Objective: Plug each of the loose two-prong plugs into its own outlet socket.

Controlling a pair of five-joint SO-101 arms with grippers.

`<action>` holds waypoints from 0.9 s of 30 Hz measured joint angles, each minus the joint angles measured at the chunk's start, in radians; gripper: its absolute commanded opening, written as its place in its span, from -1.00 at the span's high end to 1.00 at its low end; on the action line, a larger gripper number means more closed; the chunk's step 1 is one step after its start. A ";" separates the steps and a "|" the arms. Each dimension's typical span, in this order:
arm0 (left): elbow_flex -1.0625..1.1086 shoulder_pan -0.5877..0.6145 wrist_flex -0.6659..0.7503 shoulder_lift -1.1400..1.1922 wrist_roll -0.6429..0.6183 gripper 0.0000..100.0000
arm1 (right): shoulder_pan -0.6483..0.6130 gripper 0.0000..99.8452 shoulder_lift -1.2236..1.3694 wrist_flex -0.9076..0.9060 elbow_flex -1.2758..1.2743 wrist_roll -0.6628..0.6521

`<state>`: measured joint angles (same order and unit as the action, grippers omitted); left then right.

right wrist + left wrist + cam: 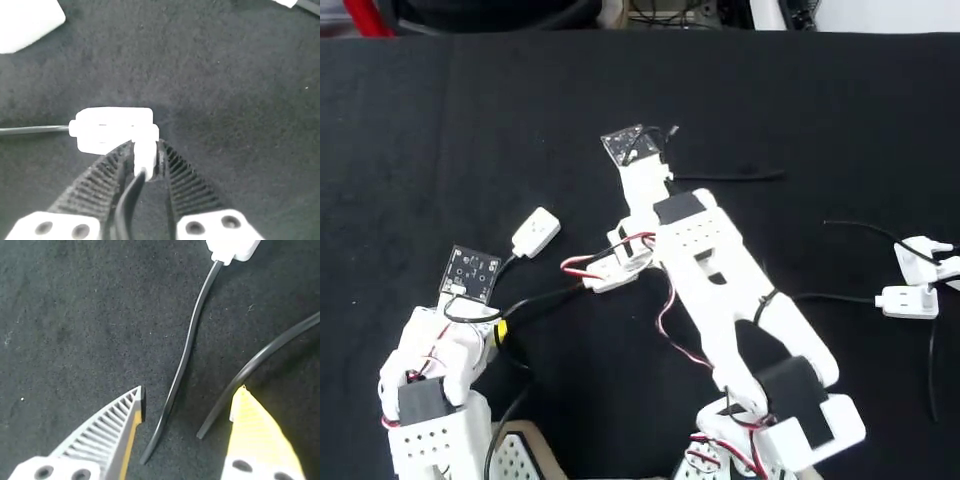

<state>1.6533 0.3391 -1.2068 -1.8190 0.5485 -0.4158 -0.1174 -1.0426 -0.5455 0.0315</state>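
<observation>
Black cloth-covered table [800,100]: bears everything.
Right gripper [145,149]: pinching small white two-prong plug [146,158], centre far, touching white plastic socket block [112,129].
Left gripper [191,390]: spread over thin black cable [185,355], near left.
Handling: probably light, rigid and slick. Hold the plug by its body, never by the limp cord.
Legible print: none.

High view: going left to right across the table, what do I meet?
Left arm → lone white connector → right arm, stretched up the middle → cluster of white connectors by the right edge.
</observation>
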 measured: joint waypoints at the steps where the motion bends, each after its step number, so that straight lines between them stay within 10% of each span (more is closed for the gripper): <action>1: 0.000 0.000 0.000 0.000 0.000 0.44 | 0.002 0.98 0.003 0.000 0.000 0.000; 27: 0.000 0.000 0.000 0.000 0.000 0.44 | -0.017 0.98 0.005 0.044 -0.002 0.031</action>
<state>1.6533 0.3391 -1.2068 -1.8190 0.5485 -0.4327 -0.1128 -0.9981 -0.5470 0.0621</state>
